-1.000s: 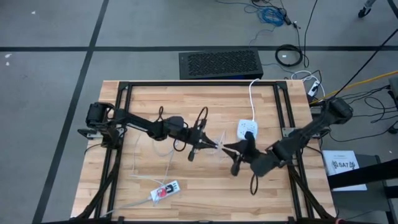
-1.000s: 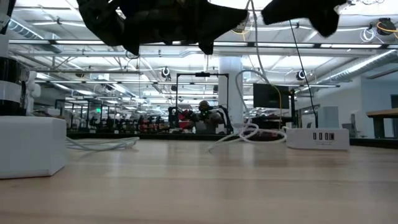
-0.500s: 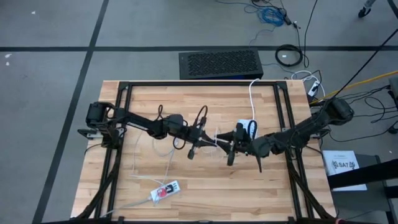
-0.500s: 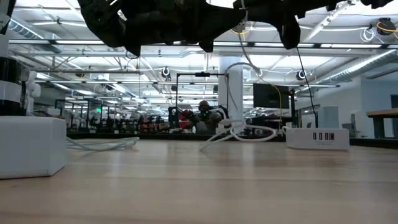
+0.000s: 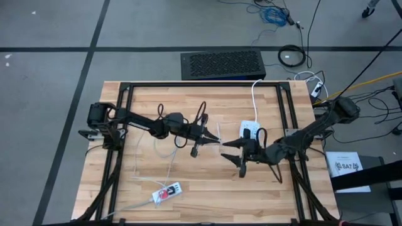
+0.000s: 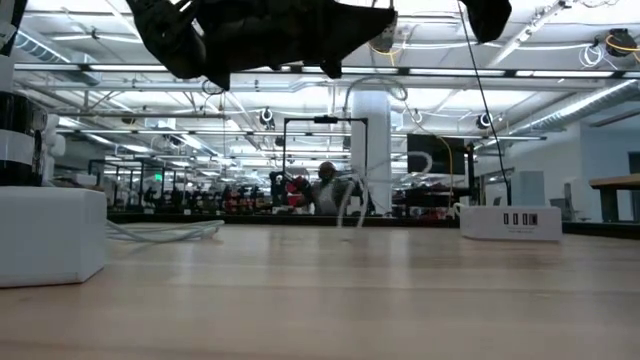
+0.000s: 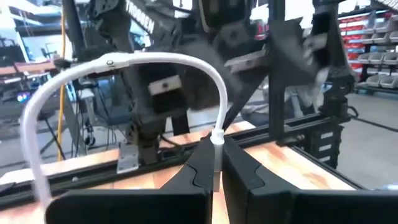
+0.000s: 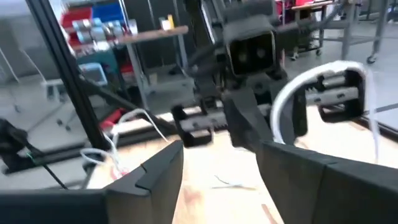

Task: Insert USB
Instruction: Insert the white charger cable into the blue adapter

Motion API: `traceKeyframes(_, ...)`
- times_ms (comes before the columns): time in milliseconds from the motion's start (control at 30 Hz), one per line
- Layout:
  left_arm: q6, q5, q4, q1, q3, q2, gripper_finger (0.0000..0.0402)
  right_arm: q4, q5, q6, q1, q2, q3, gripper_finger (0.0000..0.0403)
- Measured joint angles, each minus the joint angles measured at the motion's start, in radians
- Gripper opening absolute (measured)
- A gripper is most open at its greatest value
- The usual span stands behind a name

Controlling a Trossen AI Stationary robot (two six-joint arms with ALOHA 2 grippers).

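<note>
Cable [image 7: 186, 62] pinched in closed left gripper [image 7: 214, 163], just beside open, empty right gripper [image 5: 233, 150].

A wooden table [image 5: 207, 182] carries a white power strip [image 5: 249, 130], a small red-and-white box [image 5: 167, 192] near its front-left corner, and loose white cable [image 5: 164, 152].

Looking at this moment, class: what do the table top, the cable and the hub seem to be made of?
Table top: wood, pale strips with visible grain, matte. Cable: probably plastic or rubber sheath, smooth white, bending in an arc from the left gripper. Hub: likely hard white plastic, boxy with sharp edges.
</note>
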Motion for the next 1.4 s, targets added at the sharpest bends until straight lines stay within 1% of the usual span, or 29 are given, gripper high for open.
traceKeyframes(133, 0.0, 0.003, 0.016, -0.003, 0.0, 0.0, 0.0014, -0.021, 0.016, -0.036, 0.005, 0.02, 0.0, 0.0179)
traceKeyframes(367, 0.001, -0.004, 0.013, -0.003, 0.0, 0.0, 0.0014, -0.015, 0.031, -0.019, -0.013, 0.036, 0.0, 0.0139)
traceKeyframes(467, 0.001, -0.009, 0.014, -0.004, 0.0, 0.0, 0.0014, -0.046, 0.105, 0.005, -0.012, 0.036, 0.0, 0.0135)
traceKeyframes(533, 0.001, -0.009, 0.013, -0.003, 0.0, 0.0, 0.0014, -0.059, 0.131, 0.011, -0.015, 0.036, -0.001, 0.0135)
traceKeyframes(700, 0.001, -0.015, 0.012, -0.003, 0.0, 0.0, 0.0014, -0.054, 0.121, 0.003, -0.035, 0.036, -0.002, 0.0136)
traceKeyframes(800, 0.001, -0.041, -0.003, -0.003, 0.0, 0.0, 0.0014, -0.038, 0.115, -0.017, -0.058, 0.036, -0.002, 0.0135)
traceKeyframes(900, 0.002, -0.055, -0.019, -0.004, 0.0, 0.0, 0.0014, -0.028, 0.059, -0.029, -0.093, 0.036, -0.002, 0.0126)
traceKeyframes(967, 0.003, -0.056, -0.017, -0.004, 0.0, -0.001, 0.0014, -0.024, 0.037, -0.025, -0.116, 0.041, -0.002, 0.0113)
traceKeyframes(1033, 0.003, -0.063, -0.018, -0.003, 0.0, -0.001, 0.0014, -0.022, 0.021, -0.026, -0.132, 0.053, -0.002, 0.0091)
traceKeyframes(1167, 0.002, -0.073, -0.028, 0.004, 0.0, -0.001, 0.0014, -0.015, 0.027, -0.045, -0.136, 0.064, -0.002, 0.0022)
traceKeyframes(1200, 0.002, -0.074, -0.03, 0.006, 0.0, -0.001, 0.0014, -0.014, 0.031, -0.058, -0.133, 0.064, -0.002, 0.0013)
traceKeyframes(1300, 0.0, -0.069, -0.037, 0.007, 0.002, -0.001, 0.0015, -0.024, 0.024, -0.099, -0.121, 0.05, -0.002, 0.0009)
traceKeyframes(1400, 0.001, -0.069, -0.038, 0.006, 0.005, -0.002, 0.0039, -0.065, 0.014, -0.132, -0.114, 0.017, -0.002, 0.0003)
